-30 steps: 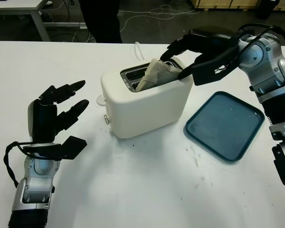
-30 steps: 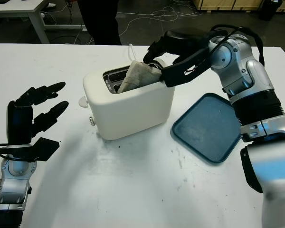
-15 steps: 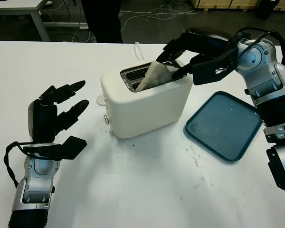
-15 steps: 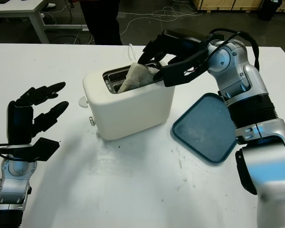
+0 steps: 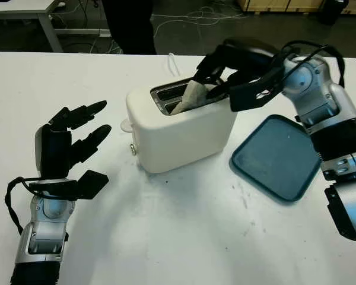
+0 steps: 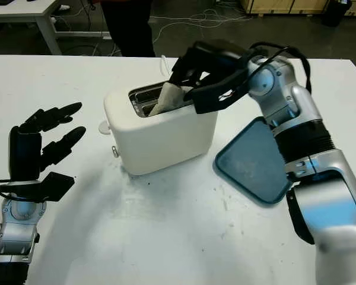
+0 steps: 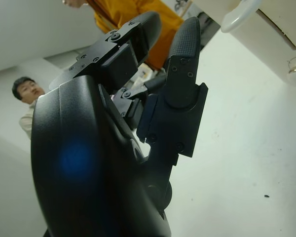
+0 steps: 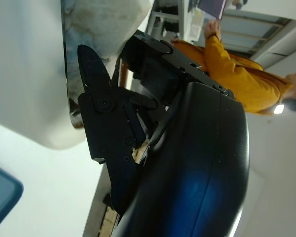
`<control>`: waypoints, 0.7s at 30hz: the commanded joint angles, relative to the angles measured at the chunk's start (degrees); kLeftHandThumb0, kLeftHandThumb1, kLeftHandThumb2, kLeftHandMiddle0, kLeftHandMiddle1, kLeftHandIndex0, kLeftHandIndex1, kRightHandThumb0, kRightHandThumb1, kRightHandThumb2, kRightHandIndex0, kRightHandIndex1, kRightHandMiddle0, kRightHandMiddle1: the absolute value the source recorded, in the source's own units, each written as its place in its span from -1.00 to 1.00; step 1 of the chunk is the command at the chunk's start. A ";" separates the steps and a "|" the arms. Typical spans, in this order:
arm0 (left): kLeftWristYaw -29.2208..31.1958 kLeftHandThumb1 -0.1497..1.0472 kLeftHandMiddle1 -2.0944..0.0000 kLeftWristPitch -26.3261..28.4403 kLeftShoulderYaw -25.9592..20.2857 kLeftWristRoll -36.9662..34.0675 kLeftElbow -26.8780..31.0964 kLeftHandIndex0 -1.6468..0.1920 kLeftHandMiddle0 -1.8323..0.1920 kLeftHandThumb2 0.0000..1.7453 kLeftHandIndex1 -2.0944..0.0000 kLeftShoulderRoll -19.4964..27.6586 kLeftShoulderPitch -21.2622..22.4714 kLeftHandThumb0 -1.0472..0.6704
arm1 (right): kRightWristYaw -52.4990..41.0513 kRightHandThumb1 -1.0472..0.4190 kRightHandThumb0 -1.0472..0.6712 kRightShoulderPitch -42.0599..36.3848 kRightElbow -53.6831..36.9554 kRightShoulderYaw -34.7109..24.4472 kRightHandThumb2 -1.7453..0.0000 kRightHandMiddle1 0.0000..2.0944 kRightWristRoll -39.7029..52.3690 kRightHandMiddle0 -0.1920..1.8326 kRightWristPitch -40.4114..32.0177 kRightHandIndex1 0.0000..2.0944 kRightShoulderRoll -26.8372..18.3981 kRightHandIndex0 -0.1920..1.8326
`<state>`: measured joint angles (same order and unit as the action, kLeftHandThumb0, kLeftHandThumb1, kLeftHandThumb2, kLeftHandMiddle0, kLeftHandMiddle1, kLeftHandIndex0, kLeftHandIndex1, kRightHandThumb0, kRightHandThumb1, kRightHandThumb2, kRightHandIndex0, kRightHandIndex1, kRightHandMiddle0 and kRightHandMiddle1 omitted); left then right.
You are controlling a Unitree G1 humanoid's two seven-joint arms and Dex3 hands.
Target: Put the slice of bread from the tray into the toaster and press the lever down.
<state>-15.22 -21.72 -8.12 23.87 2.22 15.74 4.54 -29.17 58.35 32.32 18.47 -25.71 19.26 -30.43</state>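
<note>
The right hand [image 5: 225, 74], black and three-fingered, sits over the far end of the white two-slot toaster [image 5: 181, 127], its fingers curled around the top edge of the pale, floppy slice of bread [image 5: 191, 95]. Over the last second this hand has slid along the toaster from about 2 o'clock toward 12 o'clock and dropped a little, and the bread has gone with it: a broad tilted corner stood clear of the slot a second ago, while now a smaller wedge pokes out, leaning toward the robot-side slot wall. The slice is therefore partly seated but not yet down, so I judge that the insertion step is nearly done; the lever at the toaster's end, at roughly 9 o'clock from the bread, is untouched. Beyond the toaster, at 3 o'clock, the dark blue plastic tray [image 5: 282, 157] lies on the white counter [image 5: 184, 231], with the forearm now crossing its far corner. The left hand [image 5: 71, 139] is open, raised above the counter at 9 o'clock from the toaster, well apart from it and unmoved. A person in an orange top [image 8: 234, 69] stands beyond the counter.
</note>
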 commanded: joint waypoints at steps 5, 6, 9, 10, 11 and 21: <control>-0.65 0.79 0.11 -0.96 0.34 0.16 -0.31 -0.23 0.18 -0.85 1.00 0.07 -0.35 -0.34 | 4.72 -0.82 -0.25 -0.46 3.70 1.53 0.97 0.60 -3.19 0.06 5.19 0.65 -0.60 0.28; -0.47 0.79 0.11 -0.60 0.37 0.13 -0.10 -0.23 0.19 -0.85 1.00 0.03 -0.39 -0.35 | 6.02 -0.82 -0.26 -0.16 4.17 1.62 0.96 0.64 -3.78 0.06 6.15 0.66 -0.61 0.29; -0.16 0.79 0.12 -0.40 0.43 0.00 0.04 -0.23 0.19 -0.84 1.00 0.08 -0.43 -0.35 | 8.40 -0.83 -0.29 1.19 5.30 1.51 0.97 0.63 -4.73 0.05 7.67 0.67 -0.48 0.28; -0.17 0.79 0.12 -0.40 0.45 -0.01 0.03 -0.23 0.20 -0.84 1.00 0.07 -0.41 -0.35 | 8.57 -0.83 -0.27 1.82 5.63 1.40 0.97 0.53 -4.76 0.05 7.86 0.67 -0.42 0.26; -0.22 0.79 0.12 -0.27 0.48 0.13 0.10 -0.23 0.20 -0.84 1.00 0.04 -0.38 -0.35 | 8.70 -0.83 -0.26 2.64 6.07 1.28 0.96 0.48 -4.85 0.06 8.11 0.67 -0.37 0.25; 0.43 0.79 0.12 0.50 0.53 -0.49 0.71 -0.22 0.20 -0.84 1.00 -0.05 -0.40 -0.35 | 9.09 -0.83 -0.23 10.47 10.69 1.25 0.92 0.52 -5.13 0.07 9.81 0.67 0.92 0.27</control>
<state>-15.06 -21.58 -7.78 23.74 2.23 15.73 4.53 -19.71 66.73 42.44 19.81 -31.12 28.70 -30.13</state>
